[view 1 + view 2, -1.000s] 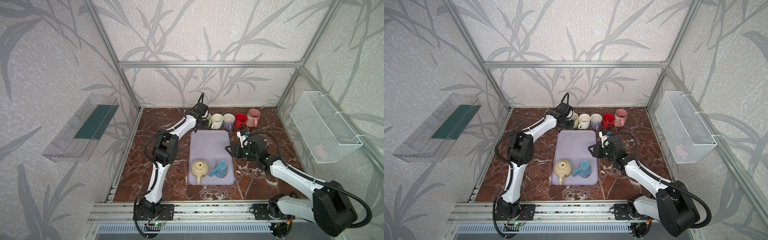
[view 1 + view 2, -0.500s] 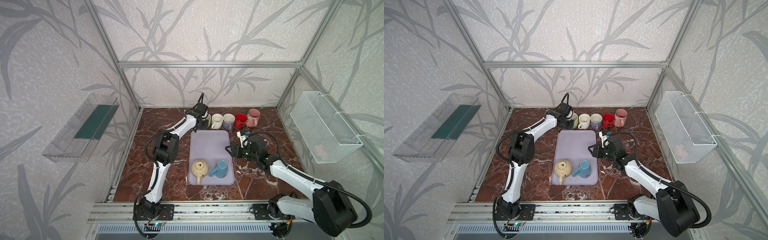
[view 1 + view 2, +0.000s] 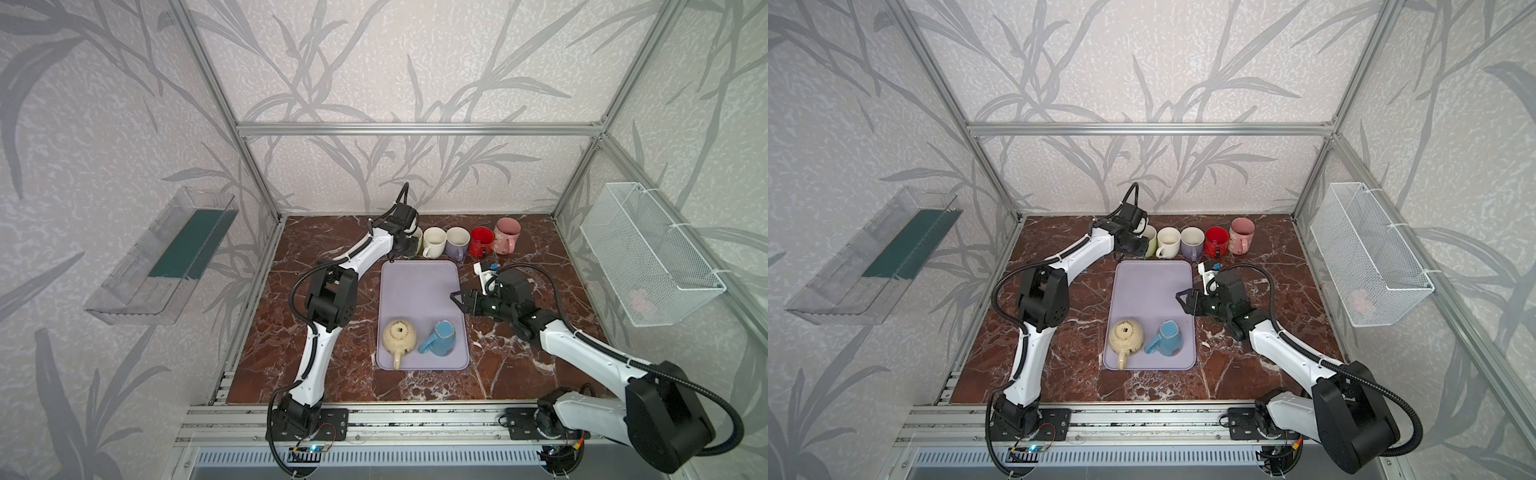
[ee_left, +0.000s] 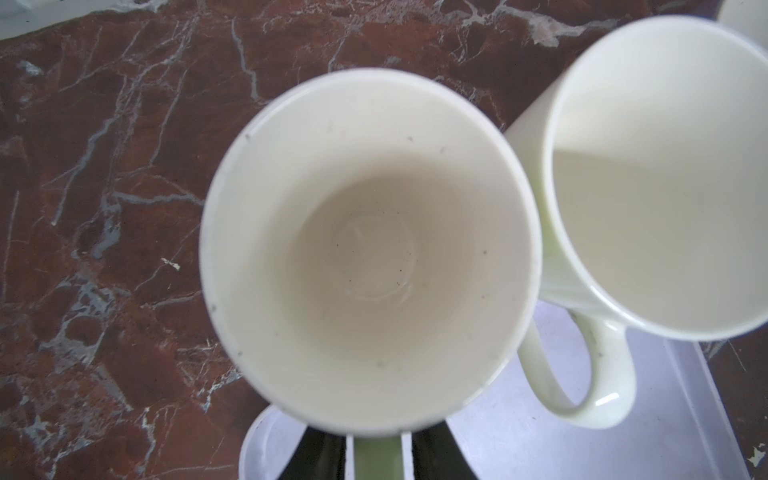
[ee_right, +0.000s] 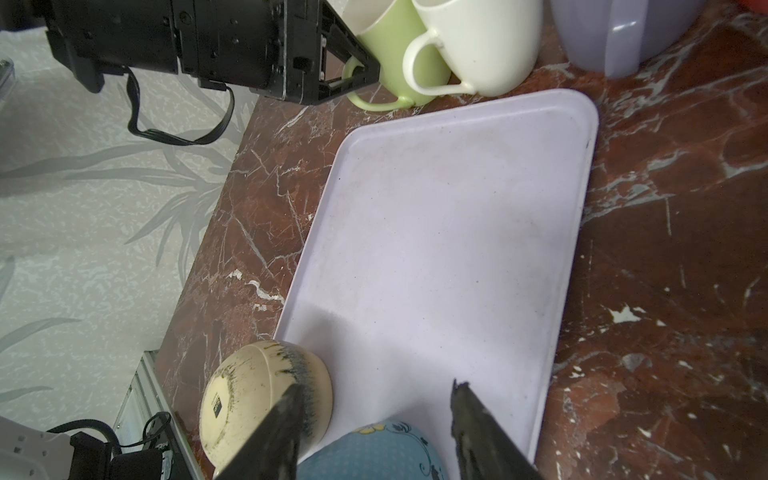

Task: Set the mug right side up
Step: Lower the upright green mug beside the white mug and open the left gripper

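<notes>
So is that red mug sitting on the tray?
No, the red mug stands off the tray, beyond its far edge, between the purple mug and the pink mug.

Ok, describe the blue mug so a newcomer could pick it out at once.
Start at the lavender tray in the middle of the marble table. Two mugs sit at its near end. The blue mug is the one on the right arm's side, the only blue piece, beside a round cream mug.
</notes>
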Controlling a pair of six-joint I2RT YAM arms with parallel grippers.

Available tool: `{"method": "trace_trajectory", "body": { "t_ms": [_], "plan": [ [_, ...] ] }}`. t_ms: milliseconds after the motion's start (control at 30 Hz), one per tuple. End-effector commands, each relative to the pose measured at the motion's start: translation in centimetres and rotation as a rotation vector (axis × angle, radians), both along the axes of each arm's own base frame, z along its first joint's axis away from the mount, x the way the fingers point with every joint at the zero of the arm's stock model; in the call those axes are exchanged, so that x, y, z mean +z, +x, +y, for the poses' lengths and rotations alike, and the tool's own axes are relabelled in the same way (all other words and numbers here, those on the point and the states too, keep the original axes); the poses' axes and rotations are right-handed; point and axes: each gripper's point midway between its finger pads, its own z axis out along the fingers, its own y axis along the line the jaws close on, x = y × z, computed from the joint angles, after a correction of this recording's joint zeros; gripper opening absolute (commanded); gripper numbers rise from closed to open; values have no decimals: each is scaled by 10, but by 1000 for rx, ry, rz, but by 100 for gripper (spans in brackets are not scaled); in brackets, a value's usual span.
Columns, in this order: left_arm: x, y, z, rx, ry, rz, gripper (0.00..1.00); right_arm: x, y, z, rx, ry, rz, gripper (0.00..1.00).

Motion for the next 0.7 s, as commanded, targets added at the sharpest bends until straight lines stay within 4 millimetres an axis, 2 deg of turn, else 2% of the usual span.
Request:
{"method": "trace_trajectory", "body": {
  "t_ms": [0, 300, 533, 667],
  "plan": [
    [22, 5, -2, -7, 1, -50, 29, 2, -1, 4, 18, 15, -11, 57],
    [45, 2, -2, -9, -6, -87, 41, 7, -3, 3, 24, 1, -21, 57],
    [77, -5, 5, 6, -18, -149, 52, 19, -10, 1, 41, -18, -38, 59],
    [101, -16, 11, 23, -52, -184, 57, 31, -16, 0, 50, -55, -60, 61]
  ]
}}
